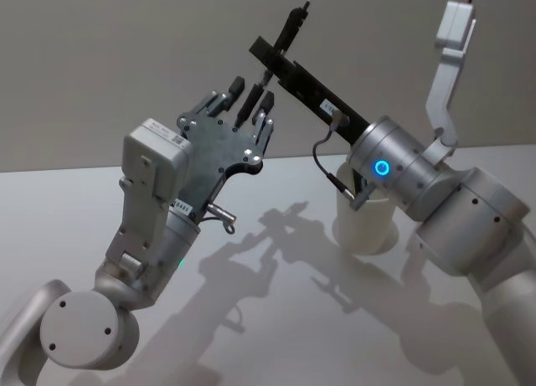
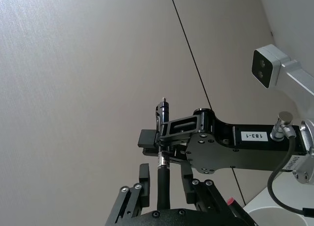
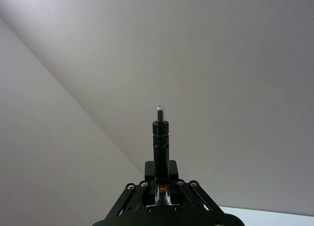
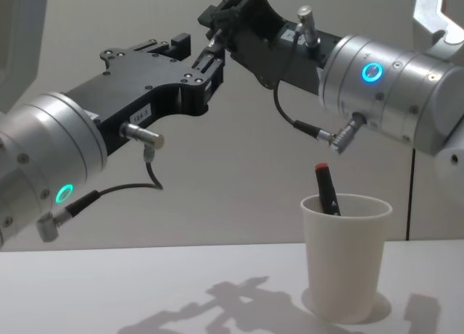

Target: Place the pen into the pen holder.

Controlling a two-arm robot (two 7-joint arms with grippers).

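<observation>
I have the pen (image 2: 162, 167) up in the air between both arms, well above the surface (image 1: 251, 235): the right gripper (image 2: 159, 150) has its fingers clenched across the barrel near the middle, while the left gripper (image 2: 162, 184) has its fingers on either side of the lower end, and I cannot tell whether they grip or merely flank it. It is a slim, stiff, light black stick with a smooth barrel, so I judge it will pivot or slip if pinched at one end; mid-barrel is the safer hold. The pen holder (image 4: 346, 258) stands on the surface below the right arm, a thin paper cup that looks easy to tip. Another pen (image 4: 325, 189) with a red end already leans inside it, and the right arm's cable (image 4: 304, 127) hangs close above
</observation>
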